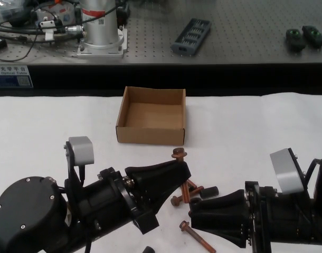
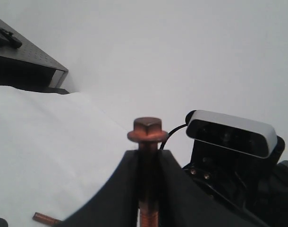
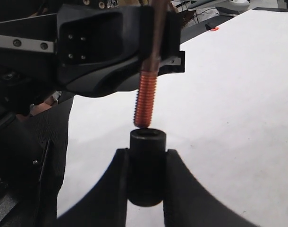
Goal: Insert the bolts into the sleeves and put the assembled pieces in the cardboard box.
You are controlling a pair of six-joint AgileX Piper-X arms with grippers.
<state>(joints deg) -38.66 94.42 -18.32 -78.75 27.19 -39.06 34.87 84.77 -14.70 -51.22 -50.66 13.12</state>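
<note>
Lining up the thread with the bore is what matters at this step: the left hand (image 2: 148,158) is clenched on the shank of a copper bolt (image 2: 147,130), head up and thread pointing down, and the right hand (image 3: 147,152) grasps a black sleeve (image 3: 147,175) upright between its fingers, open end facing the bolt. From the right wrist, the bolt tip sits right at the mouth of the sleeve, and I cannot tell whether it touches the rim or hangs just clear. It also looks a little off the bore's centre and slightly tilted. So I judge the good move is a small sideways correction first, then a slow, straight descent along the sleeve's axis with both grips kept firm. Pushing while off centre would likely catch the thread on the rim and twist the sleeve in the fingers. Both parts are held above the white counter (image 1: 266,121), near the loose bolts (image 1: 195,235) and a spare sleeve (image 1: 209,192) that lie between the arms. Beyond them the box (image 1: 150,134) stands open, with no assembled piece visible inside, so the task seems to be at an early stage
</note>
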